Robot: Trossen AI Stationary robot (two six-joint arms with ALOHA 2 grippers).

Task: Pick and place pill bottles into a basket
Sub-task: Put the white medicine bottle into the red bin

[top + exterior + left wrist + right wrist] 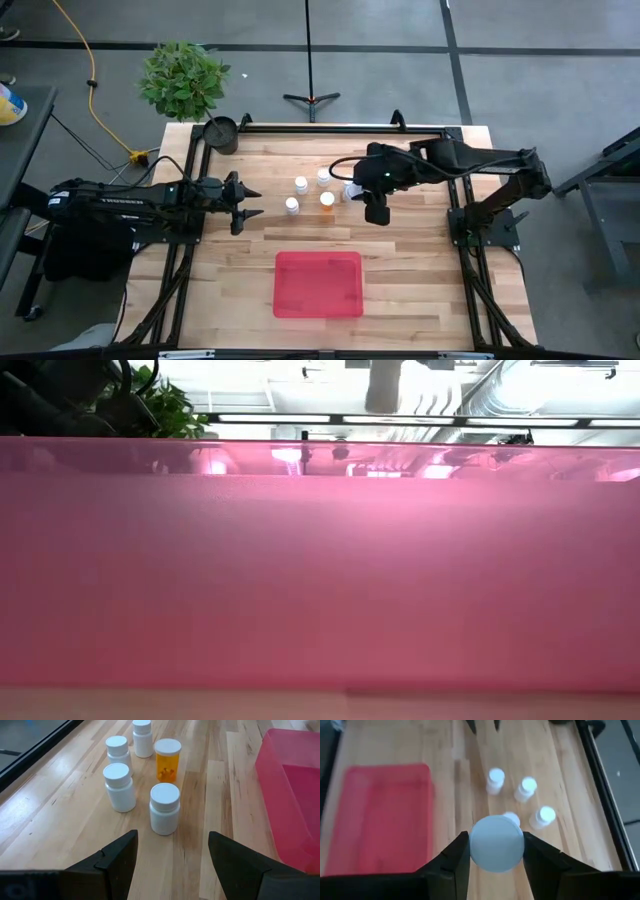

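Right tool (492,851) is clamped on a white-capped pill bottle (496,843), and we see it lifted over the bench (420,260), just right of the cluster. Five more bottles (165,808) stand together at mid-bench, one with an orange body (167,760). Our left tool (172,857) hovers left of them, fingers partly spread and empty. Nearer us lies the red basket (318,284), nothing in it.
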